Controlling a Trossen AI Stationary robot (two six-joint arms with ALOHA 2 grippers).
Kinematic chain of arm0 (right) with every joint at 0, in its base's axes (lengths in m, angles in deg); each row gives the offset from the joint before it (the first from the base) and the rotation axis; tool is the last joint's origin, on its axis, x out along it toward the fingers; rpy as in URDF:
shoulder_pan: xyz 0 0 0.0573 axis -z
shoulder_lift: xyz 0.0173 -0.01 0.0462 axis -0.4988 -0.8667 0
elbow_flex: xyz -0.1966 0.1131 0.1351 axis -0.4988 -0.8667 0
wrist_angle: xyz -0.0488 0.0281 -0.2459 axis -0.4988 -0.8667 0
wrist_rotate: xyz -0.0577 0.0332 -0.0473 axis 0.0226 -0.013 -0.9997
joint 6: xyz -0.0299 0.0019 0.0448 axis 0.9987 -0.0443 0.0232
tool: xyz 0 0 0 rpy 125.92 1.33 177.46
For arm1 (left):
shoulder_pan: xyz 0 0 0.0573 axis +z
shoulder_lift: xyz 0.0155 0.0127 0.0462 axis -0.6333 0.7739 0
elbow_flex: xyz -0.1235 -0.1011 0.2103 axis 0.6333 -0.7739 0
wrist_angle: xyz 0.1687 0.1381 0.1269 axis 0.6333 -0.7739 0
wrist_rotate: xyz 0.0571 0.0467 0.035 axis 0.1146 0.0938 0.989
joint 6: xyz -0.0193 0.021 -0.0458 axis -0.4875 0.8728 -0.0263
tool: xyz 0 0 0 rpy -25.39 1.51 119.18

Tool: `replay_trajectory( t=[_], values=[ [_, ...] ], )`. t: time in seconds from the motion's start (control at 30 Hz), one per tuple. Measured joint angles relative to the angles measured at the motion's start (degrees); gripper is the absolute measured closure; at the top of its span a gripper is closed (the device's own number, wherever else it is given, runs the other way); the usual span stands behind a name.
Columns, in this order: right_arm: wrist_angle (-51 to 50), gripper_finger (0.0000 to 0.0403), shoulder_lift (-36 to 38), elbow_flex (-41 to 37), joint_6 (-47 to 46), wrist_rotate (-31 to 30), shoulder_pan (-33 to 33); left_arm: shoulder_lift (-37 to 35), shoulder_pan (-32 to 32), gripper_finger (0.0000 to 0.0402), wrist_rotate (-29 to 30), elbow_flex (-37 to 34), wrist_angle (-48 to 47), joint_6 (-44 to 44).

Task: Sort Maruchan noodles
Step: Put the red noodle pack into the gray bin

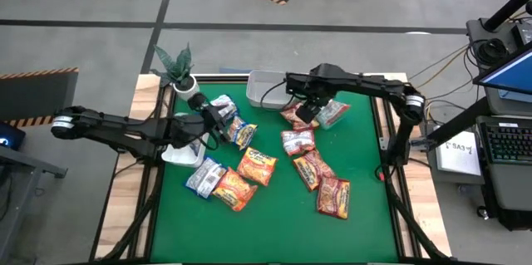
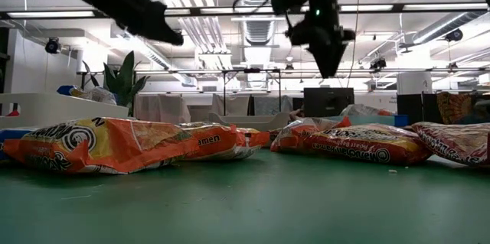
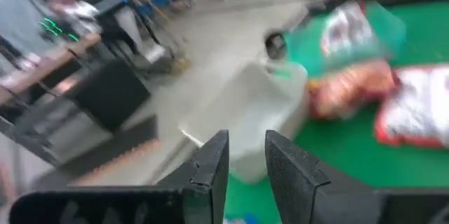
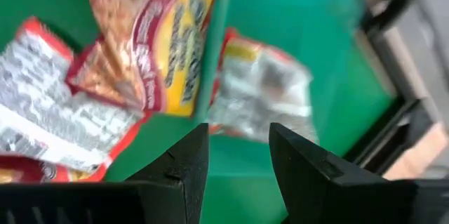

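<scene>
Roughly a dozen Maruchan noodle packets lie on the green table [image 1: 366, 157], and as far as I can judge the sort is only partly under way. Loose colour clusters are forming: dark red packets on my right half, e.g. one at the near right [image 1: 333, 197], one in the middle [image 1: 298, 142] and one by the far edge [image 1: 294, 115]; orange-yellow packets [image 1: 257, 166] near the centre-left; blue-and-white packets [image 1: 204, 177] on the left. The clusters overlap and touch, so I would not call any group finished.

My right gripper [image 1: 306, 112] hangs above the far-right cluster. In my right wrist view the right fingers [image 4: 184, 171] stand spread with nothing between them; below them lie a dark red packet [image 4: 151, 38] and a pale, silvery-backed packet [image 4: 263, 101]. That pale one reads in the high view as the packet [image 1: 332, 113] just beside my gripper.

My left gripper [image 1: 214, 117] sits over the far-left group, near a blue-and-white packet [image 1: 223, 104]. My left fingers [image 3: 210, 171] are parted by a narrow gap and hold nothing. They point toward a pale plastic tub [image 3: 245, 115].

A second tub [image 1: 264, 88] stands at the far edge; it looks empty. A potted plant [image 1: 176, 67] occupies the far-left corner.

Judgement: early to middle stage; most packets remain to be separated.
</scene>
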Motion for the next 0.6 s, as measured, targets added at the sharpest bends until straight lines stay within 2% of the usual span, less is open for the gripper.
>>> replay_trajectory(
  t=[0.07, 0.2, 0.3, 0.43, 0.6],
  values=[
    [1.21, 0.0264, 2.36, -0.21, 0.0, -3.17, -1.05, 0.0, 0.0, 0.0325, -5.2, 0.0, -3.21, -2.97],
    [5.99, 0.0264, 7.36, -1.87, 0.05, -7.9, -3.99, 0.0, 0.0, 0.0325, -19.36, 0.0, -5.66, -7.64],
    [13.15, 0.0264, 11.91, -5.89, 0.99, -9.72, -6.61, 0.0, 0.0, 0.0322, -26.55, 0.0, -6.5, -9.32],
    [26.23, 0.0264, 18.4, -14.98, 2.93, -9.72, -9.9, 0.0, 0.0, 0.0299, -27.79, 0.0, -7.21, -12.76],
    [46.16, 0.0264, 25.41, -28.87, 3.52, -9.57, -12.41, 0.83, 0.0, 0.0243, -27.4, 0.0, -8.02, -15.38]
  ],
)
